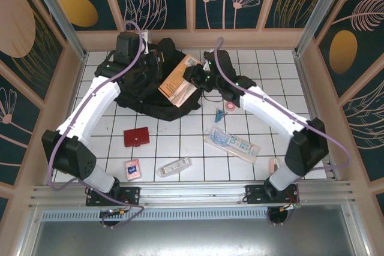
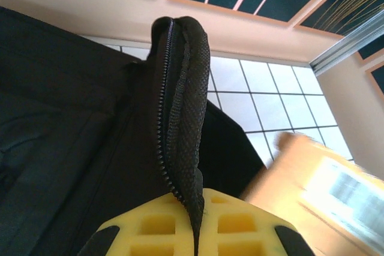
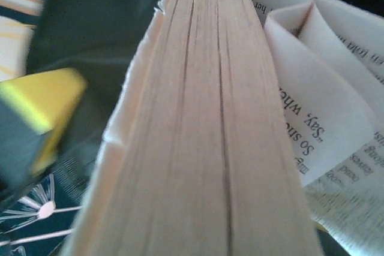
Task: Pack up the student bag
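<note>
Left hand (image 2: 195,232) pinching student bag (image 2: 60,148) zipper edge, right hand (image 1: 192,76) clamping open book (image 3: 204,118), page reading "Say, whe"

Bright, even light falls from above on the white worktop (image 1: 180,145), leaving only soft, short shadows under the arms and no harsh glare. The student bag (image 1: 150,97) reads as a dark mass with little detail. In the left wrist view its zipper edge is sharp, the left pincer (image 2: 195,229) soft, and the book (image 2: 318,184) smeared and washed out. In the right wrist view the page edges are clear, the print legible.
</note>
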`<state>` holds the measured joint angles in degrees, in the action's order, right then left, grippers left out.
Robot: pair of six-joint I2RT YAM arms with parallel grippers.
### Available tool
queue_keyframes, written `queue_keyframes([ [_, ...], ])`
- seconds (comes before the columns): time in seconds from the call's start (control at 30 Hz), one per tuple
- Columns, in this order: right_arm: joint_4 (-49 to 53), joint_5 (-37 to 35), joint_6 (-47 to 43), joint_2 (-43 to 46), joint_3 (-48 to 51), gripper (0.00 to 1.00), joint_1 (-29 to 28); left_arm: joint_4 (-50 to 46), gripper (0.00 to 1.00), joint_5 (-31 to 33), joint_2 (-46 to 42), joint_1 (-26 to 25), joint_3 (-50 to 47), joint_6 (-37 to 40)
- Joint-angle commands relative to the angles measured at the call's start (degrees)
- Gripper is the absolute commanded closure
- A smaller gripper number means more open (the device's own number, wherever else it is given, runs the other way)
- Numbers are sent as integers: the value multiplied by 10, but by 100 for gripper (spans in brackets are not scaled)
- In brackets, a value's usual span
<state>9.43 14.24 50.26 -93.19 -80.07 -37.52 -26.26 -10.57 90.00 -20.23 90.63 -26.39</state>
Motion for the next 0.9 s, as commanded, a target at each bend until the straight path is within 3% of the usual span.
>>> queue_keyframes([
  [0.0,-23,25,-22,-51,-24,78,27,18,100,-32,1,0,58,19],
  [0.13,-47,63,-27,-88,-35,78,47,20,100,-53,2,0,78,26],
  [0.4,-131,155,-11,-177,-100,76,40,78,100,-189,21,-1,74,26],
  [0.63,-227,227,16,-246,-144,75,39,103,100,-253,30,0,69,33],
  [0.87,-237,250,31,-327,-199,72,22,139,100,-330,49,-1,87,21],
])
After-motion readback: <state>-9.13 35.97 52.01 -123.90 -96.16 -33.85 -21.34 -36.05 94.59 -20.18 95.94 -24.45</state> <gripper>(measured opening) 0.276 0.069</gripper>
